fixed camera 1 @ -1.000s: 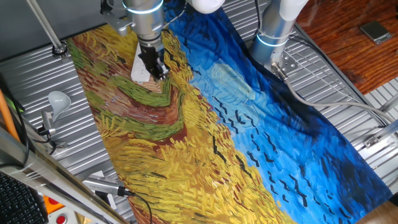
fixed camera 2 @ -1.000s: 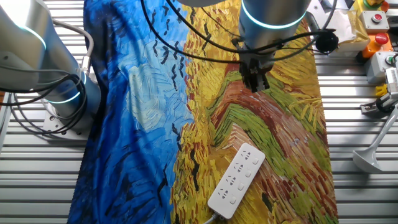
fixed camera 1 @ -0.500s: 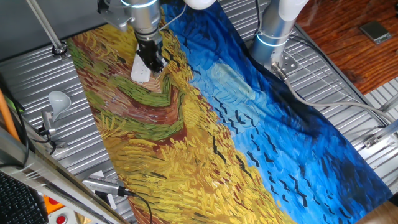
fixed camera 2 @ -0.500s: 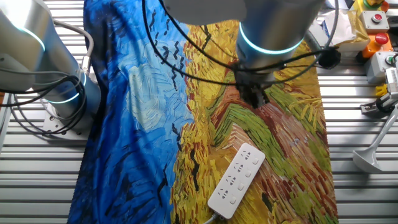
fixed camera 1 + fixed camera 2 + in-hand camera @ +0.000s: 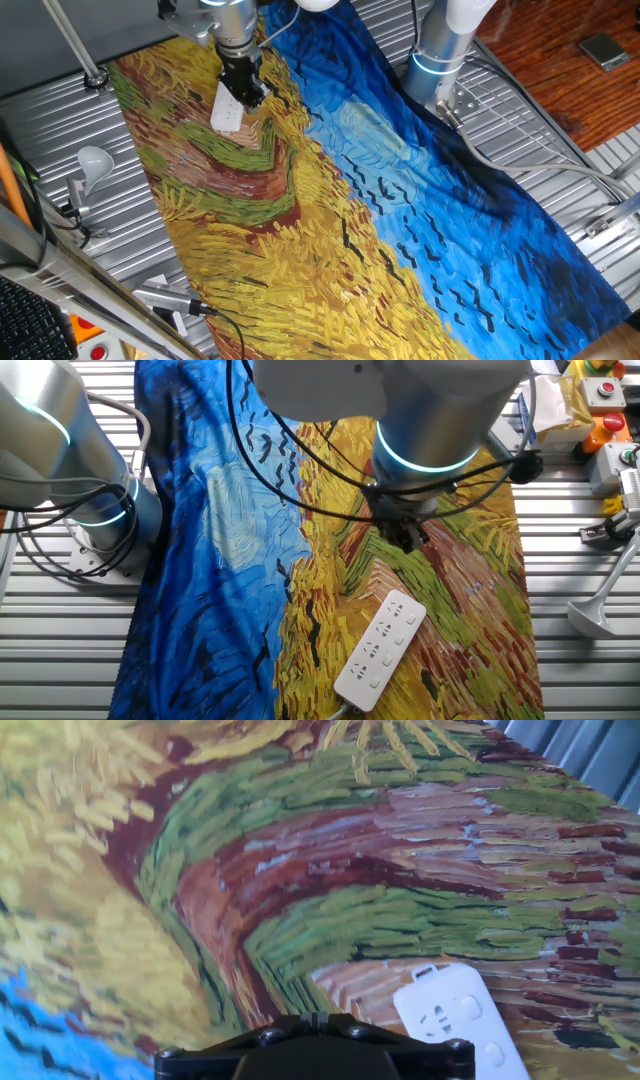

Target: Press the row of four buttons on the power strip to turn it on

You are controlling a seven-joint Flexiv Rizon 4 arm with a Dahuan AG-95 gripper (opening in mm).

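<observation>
The hand (image 5: pixel 245 92) has moved a little since a moment ago. In one fixed view it now sits higher up, near the top of the picture, over the far end of the power strip (image 5: pixel 227 108). In the other fixed view the hand (image 5: pixel 400 535) has come lower in the picture and closer to the power strip (image 5: pixel 381 650), and the big round arm above it fills more of the top of the frame. I cannot tell whether the hand is open or closed, because the dark fingers show no clear gap in any view, and it has hold of nothing that I can see. The power strip has not moved. It lies flat on the painted cloth (image 5: pixel 230 540), on the brown and green swirly part, slanting across the lower middle of the other fixed view. In the hand view only one end of the power strip (image 5: pixel 462 1025) shows, at the bottom right, with the black body of the hand along the bottom edge beside it. The row of four buttons can be picked out in the other fixed view. Around it, a white ladle by a metal holder is at the left edge of one fixed view, off the cloth on the ribbed metal surface (image 5: pixel 60 120). A second arm base (image 5: pixel 90 480) stands at the left of the other fixed view, and black cables (image 5: pixel 290 445) hang across the cloth near the top. Nothing lies between the hand and the strip.
</observation>
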